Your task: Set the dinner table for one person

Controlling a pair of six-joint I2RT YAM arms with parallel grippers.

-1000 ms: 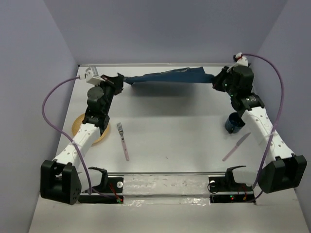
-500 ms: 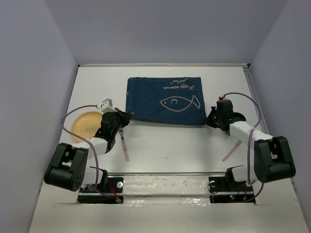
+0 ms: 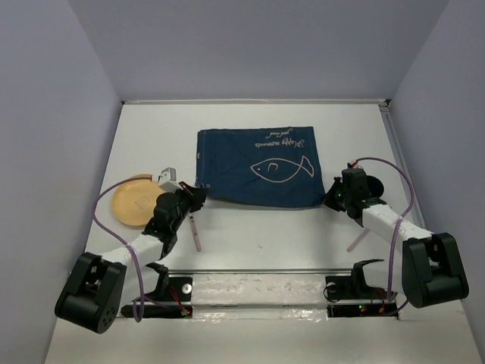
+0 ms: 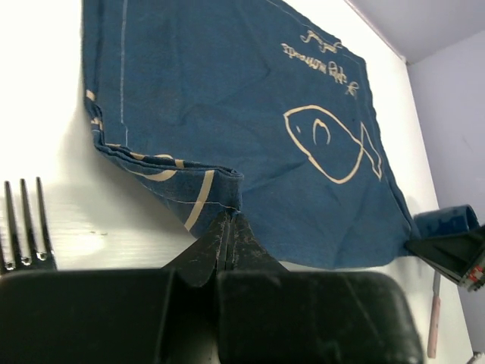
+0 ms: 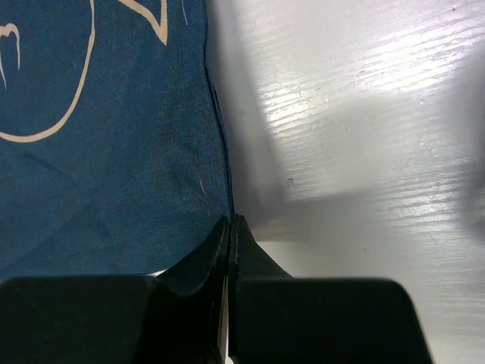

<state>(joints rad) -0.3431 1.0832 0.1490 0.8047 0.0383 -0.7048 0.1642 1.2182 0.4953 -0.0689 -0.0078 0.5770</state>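
On the white dinner table [image 3: 265,227] a dark blue cloth mat [image 3: 258,165] with a fish drawing lies spread flat. My left gripper [image 3: 198,193] is low at the mat's near-left corner. In the left wrist view it [image 4: 227,218] is shut on the folded-over corner of the mat [image 4: 250,98]. My right gripper [image 3: 328,199] is at the near-right corner. In the right wrist view it [image 5: 229,222] is shut, with the edge of the mat [image 5: 98,152] running into the seam between its fingers.
A yellow plate [image 3: 133,202] lies left of the left arm. A fork [image 3: 195,229] lies just near of the left gripper and a knife [image 3: 358,240] beside the right arm. A blue cup [image 3: 373,185] stands behind the right wrist.
The mat hung stretched in the air at the back between both grippers. Both arms have come down and toward the near edge, and the mat now lies flat.
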